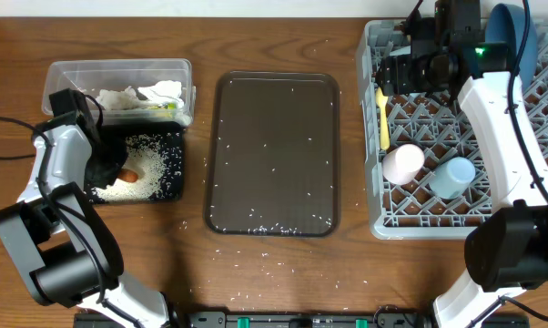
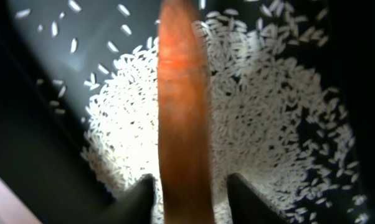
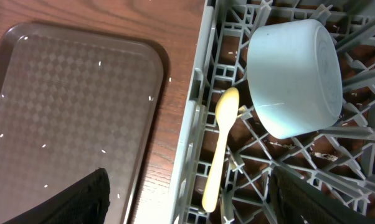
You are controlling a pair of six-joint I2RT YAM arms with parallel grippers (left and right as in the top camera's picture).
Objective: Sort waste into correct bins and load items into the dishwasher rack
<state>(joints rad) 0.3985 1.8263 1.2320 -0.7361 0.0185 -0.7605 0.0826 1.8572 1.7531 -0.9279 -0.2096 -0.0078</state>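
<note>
My left gripper (image 1: pixel 108 169) is low over the shallow black tray (image 1: pixel 176 146), which holds a heap of white rice (image 1: pixel 151 164). In the left wrist view the orange carrot (image 2: pixel 182 112) lies between my open fingers (image 2: pixel 192 196), with a small gap on each side. The clear tub (image 1: pixel 119 66) holds napkins (image 1: pixel 128 96) and the yellow-green wrapper (image 1: pixel 171 106). My right gripper (image 3: pixel 189 180) is wide open and empty above the grey rack (image 1: pixel 372 137). Beneath it are the pale yellow spoon (image 3: pixel 218 149) and the white-and-light-blue bowl (image 3: pixel 293 74).
The dark brown serving tray (image 1: pixel 274 155) lies mid-table with scattered rice grains on it. More grains lie on the wood near its front edge. The rack also holds a pink cup (image 1: pixel 403 164), a light blue cup (image 1: pixel 452 176) and the dark blue dish (image 1: pixel 506 32).
</note>
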